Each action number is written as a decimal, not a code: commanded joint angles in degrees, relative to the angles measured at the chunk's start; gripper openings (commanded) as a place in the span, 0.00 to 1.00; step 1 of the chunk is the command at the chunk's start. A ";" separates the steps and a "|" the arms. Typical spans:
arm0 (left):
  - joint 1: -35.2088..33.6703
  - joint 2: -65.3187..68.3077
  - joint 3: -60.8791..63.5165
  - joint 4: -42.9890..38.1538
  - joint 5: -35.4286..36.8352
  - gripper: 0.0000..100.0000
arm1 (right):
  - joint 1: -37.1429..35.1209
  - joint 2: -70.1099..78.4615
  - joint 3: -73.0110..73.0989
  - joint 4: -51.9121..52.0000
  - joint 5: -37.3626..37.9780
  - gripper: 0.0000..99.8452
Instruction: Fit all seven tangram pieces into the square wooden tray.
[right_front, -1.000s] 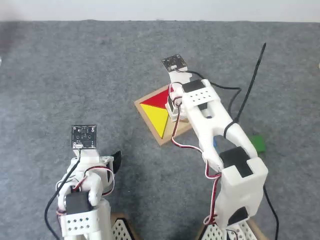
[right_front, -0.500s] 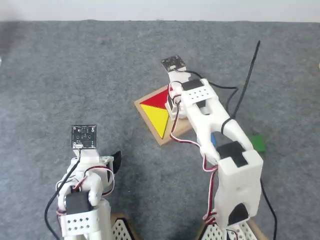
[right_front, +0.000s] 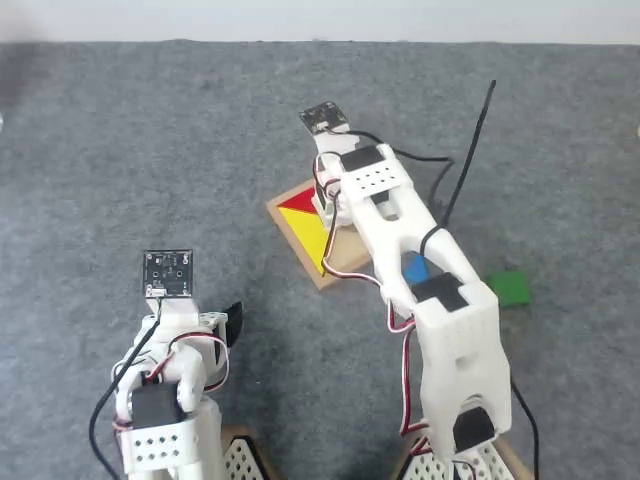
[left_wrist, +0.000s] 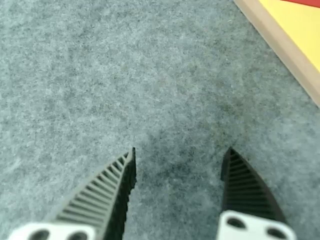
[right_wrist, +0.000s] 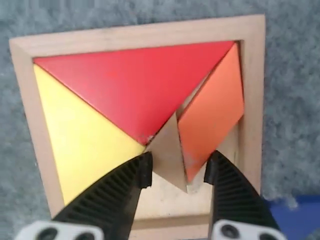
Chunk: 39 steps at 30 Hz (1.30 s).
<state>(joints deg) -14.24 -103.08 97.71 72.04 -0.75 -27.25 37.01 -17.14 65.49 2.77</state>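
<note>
Right wrist view puts your right end effector (right_wrist: 177, 167) directly over the square wooden tray (right_wrist: 135, 32). Its ribbed black fingers are spread partway and clamp nothing. Inside the pale, smooth-grained frame lie four flat pieces: a large red triangle (right_wrist: 135, 85) along one side, a large yellow triangle (right_wrist: 85, 145) meeting it edge to edge, an orange parallelogram (right_wrist: 215, 115) against the opposite rim, and a small natural-wood triangle between them. A thin wedge of bare wood shows between the orange and the red, and the parallelogram's lower corner points in between your fingertips. From the high view, a blue piece (right_front: 413, 267) and a green piece (right_front: 510, 288) lie outside the tray on the surface (left_wrist: 75, 75) — a grey, fuzzy felt. Your left end effector (left_wrist: 177, 160) is open and holds nothing, its serrated tips just above bare felt near a corner of the tray.
</note>
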 joint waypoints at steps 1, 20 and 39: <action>0.09 -1.23 -1.27 0.26 0.44 0.27 | -0.48 0.75 -3.25 -0.13 0.09 0.19; 0.00 -1.23 -1.27 0.26 0.44 0.27 | 2.24 -15.60 -0.35 6.90 -1.32 0.19; 0.00 -1.23 -1.27 0.26 0.44 0.27 | 10.15 -29.05 35.87 -27.21 0.18 0.19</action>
<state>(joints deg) -14.24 -103.08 97.71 72.04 -0.75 -17.85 10.99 17.93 43.69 2.24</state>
